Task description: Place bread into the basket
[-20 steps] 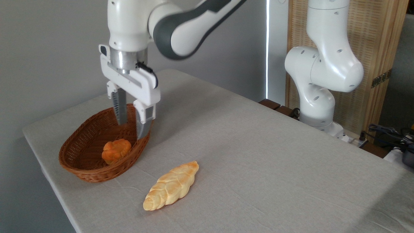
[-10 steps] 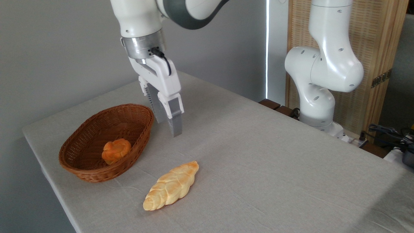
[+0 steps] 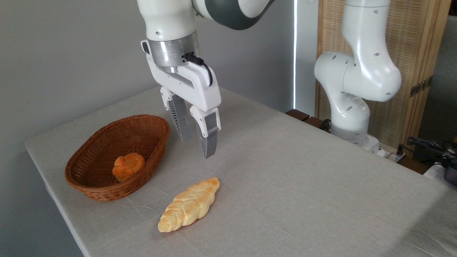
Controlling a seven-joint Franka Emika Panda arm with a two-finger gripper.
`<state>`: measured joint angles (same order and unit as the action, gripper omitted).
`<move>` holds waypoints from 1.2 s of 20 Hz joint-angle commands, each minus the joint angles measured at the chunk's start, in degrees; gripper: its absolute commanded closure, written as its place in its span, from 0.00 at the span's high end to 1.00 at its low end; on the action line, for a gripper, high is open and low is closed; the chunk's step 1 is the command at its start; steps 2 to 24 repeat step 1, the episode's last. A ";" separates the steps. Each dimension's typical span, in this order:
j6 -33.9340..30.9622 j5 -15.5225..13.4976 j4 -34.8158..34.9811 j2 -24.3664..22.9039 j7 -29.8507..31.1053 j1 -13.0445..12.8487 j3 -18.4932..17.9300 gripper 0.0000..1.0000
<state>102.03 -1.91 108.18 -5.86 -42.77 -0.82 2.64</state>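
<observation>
The bread (image 3: 128, 166), a small round orange-brown knotted bun, lies inside the oval brown wicker basket (image 3: 103, 187) at the table's left. My gripper (image 3: 197, 147) hangs in the air to the right of the basket's far end, above the cloth and behind the braided loaf. Its two grey fingers point down and stand apart, open, with nothing between them.
A longer pale-golden braided loaf (image 3: 189, 205) lies on the grey tablecloth (image 3: 303, 185) in front of the gripper, right of the basket. The arm's white base (image 3: 351, 107) stands at the table's far right edge. The table's left edge runs just beyond the basket.
The gripper has left the basket, moving right and a little up, and now hangs over the cloth near the loaf. The bun stays where it lay in the basket.
</observation>
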 commanded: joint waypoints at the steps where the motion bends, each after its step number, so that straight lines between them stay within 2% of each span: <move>1: -1.13 -1.16 -0.25 -0.56 -0.73 -0.23 -1.24 1.00; 24: -1.13 -1.16 -0.25 -0.56 -0.73 -0.23 -1.24 1.00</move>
